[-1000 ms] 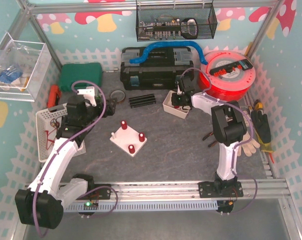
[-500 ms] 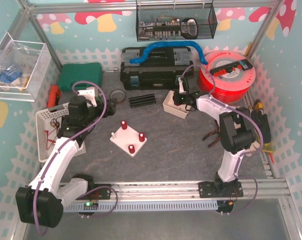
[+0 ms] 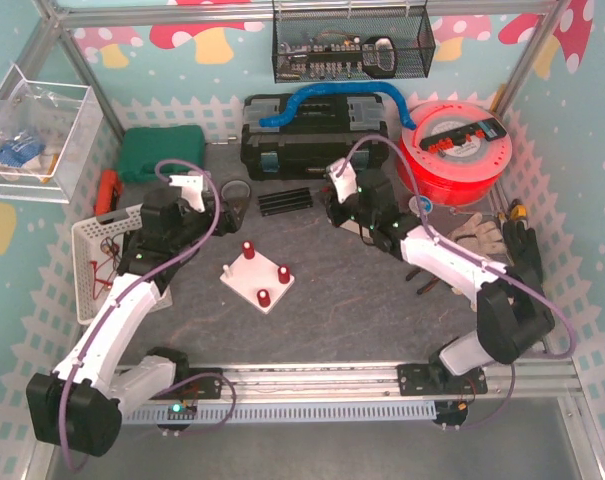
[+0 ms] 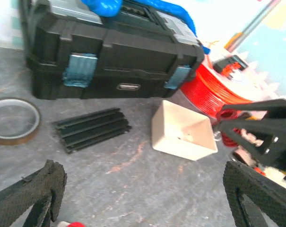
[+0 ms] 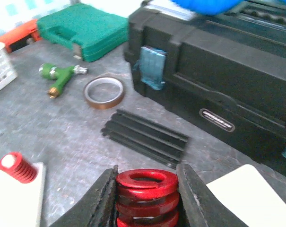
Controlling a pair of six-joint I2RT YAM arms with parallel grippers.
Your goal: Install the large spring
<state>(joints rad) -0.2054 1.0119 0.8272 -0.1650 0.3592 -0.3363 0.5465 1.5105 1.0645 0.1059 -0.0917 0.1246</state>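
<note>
A large red spring (image 5: 146,193) stands upright between the fingers of my right gripper (image 5: 146,198), which is shut on it above the grey table. In the top view the right gripper (image 3: 334,212) hovers right of the black ribbed strip (image 3: 284,201) and up-right of the white base plate (image 3: 257,276), which has three red pegs. One peg (image 5: 13,167) and a plate corner show at the right wrist view's lower left. My left gripper (image 3: 214,204) is open and empty, behind the plate's left part; its fingers (image 4: 29,198) spread wide over bare table.
A black toolbox (image 3: 312,135) stands at the back, with a tape roll (image 5: 104,92) and a green tool (image 5: 60,75) in front of it. A white bin (image 4: 183,130) sits by the right gripper. There is a red spool (image 3: 457,145), a green case (image 3: 162,152), a white basket (image 3: 94,250) and gloves (image 3: 482,235).
My right arm has come off the white bin and swung left and forward with the spring in its fingers. My left gripper has shifted slightly up and right.
</note>
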